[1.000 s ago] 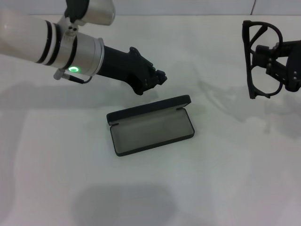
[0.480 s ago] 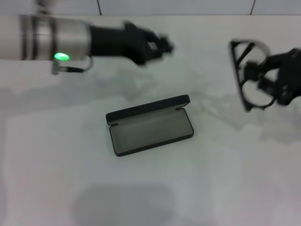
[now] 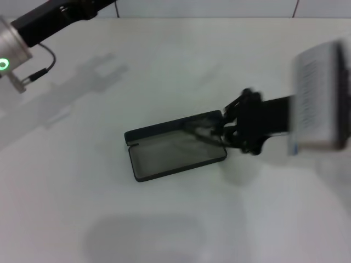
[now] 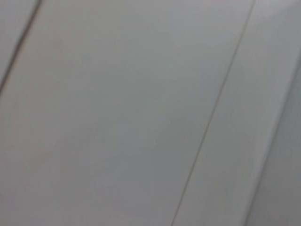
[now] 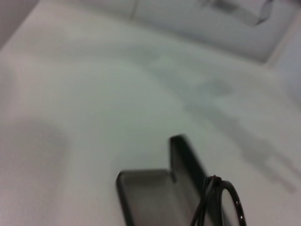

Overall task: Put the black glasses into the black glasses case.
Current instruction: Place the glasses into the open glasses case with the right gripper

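Note:
The black glasses case (image 3: 167,158) lies open in the middle of the white table, lid standing along its far side. It also shows in the right wrist view (image 5: 148,197). My right gripper (image 3: 229,129) reaches in from the right and is shut on the black glasses (image 3: 202,130), holding them low over the right end of the case. In the right wrist view the glasses (image 5: 225,203) hang just above the case's near end, one lens and a temple showing. My left arm (image 3: 38,27) is raised at the far left corner; its gripper is out of view.
The white table (image 3: 164,219) spreads around the case. A tiled wall runs along the table's far edge. The left wrist view shows only pale panels with seams.
My right gripper has swung left and down with the glasses, from the far right to the case's right end. My left arm has pulled back up and left, its gripper out of the picture.

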Available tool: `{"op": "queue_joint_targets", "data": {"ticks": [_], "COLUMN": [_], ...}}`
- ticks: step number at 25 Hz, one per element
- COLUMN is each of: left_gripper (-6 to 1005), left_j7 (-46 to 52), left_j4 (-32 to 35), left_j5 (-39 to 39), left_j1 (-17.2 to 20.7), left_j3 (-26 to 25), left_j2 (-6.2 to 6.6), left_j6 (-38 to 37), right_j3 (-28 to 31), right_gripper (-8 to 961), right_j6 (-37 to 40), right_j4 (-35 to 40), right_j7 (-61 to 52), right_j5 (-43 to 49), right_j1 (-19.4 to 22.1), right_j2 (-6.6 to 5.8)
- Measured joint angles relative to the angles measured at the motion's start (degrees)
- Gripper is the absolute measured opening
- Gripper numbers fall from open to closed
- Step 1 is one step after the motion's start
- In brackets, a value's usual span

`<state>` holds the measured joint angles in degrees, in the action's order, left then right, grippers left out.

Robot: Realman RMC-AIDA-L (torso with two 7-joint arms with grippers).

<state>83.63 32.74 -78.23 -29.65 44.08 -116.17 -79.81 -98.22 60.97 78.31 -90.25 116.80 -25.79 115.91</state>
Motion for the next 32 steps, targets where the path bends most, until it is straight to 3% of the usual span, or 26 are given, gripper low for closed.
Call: {"op": "queue_joint_targets", "data": {"ticks": [4,10,16,32], "left_gripper": [605,867,894,894], "left_j7": [-0.2,-0.9,-0.8,0.5], "left_j4": [0.2,0.0,0.0,-0.3], "left_j5": [0.1,-1.0,-1.3,-2.4], "left_j1": [0.9,0.5,0.1,0.1], "left_j3": [-0.1,0.2,0.3,0.2], "left_j2": [-0.03,0.03,0.49,0.86], "left_j6": [-0.1,-0.1,-0.2,-0.1], "right_j3": [-9.2,-17.2,-23.2,-26.5], "right_gripper": [113,114,115,118], "right_j6": [-5.2,-14.2,-22.8,-26.6], "right_j4": [2.5,2.4,2.0,4.0], "right_j7": [-4.4,-3.8,-3.6,-3.0], "right_j5": [7.5,10.2,13.9,20.2], "right_j1": [-0.3,0.7,1.9,2.6], "right_j2": [0.13,0.12,0.25,0.3]}}
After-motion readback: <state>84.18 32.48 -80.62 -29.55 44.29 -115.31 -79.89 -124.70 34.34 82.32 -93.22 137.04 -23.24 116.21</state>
